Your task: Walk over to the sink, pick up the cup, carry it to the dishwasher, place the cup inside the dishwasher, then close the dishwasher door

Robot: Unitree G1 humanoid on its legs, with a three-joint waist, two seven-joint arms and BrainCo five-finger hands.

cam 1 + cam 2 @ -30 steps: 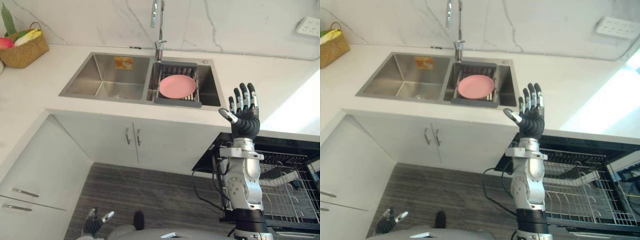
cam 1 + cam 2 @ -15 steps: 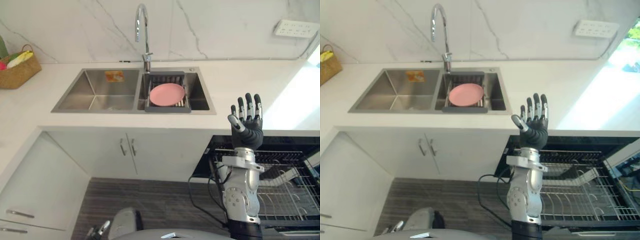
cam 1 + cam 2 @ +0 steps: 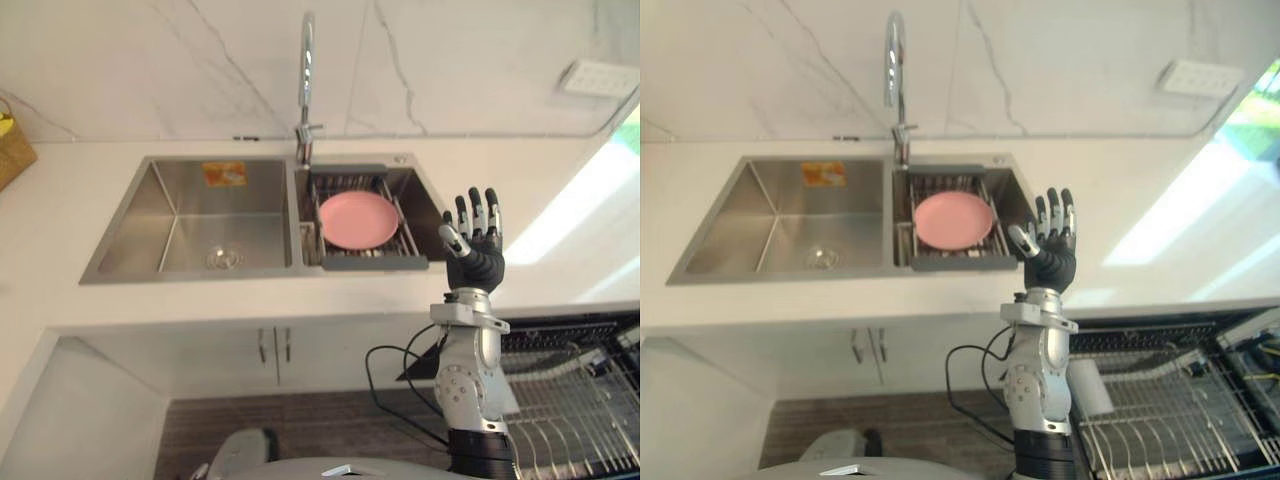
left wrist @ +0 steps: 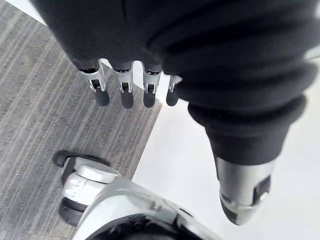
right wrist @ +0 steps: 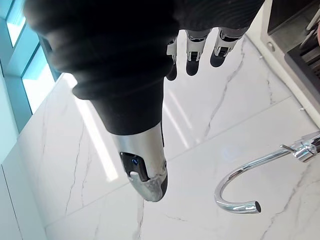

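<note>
A white tabletop (image 3: 60,230) runs along a white stone wall (image 3: 150,70) with a plug socket (image 3: 598,78). A steel sink (image 3: 262,215) with two bowls is set into the tabletop, and a tall tap (image 3: 306,90) stands behind it. A pink plate (image 3: 358,220) lies flat on a dark rack (image 3: 375,264) in the right bowl. White cupboards (image 3: 270,350) and a grey floor (image 3: 300,430) are below.

The dishwasher (image 3: 1160,420) is open at the lower right, with its wire basket pulled out. Something white shows at the basket's left corner. I cannot tell whether it is the cup.

The right robot hand (image 3: 475,255) is up in front of the sink, fingers straight, holding nothing. The left robot hand (image 4: 124,92) hangs over the floor, fingers loose and empty.
</note>
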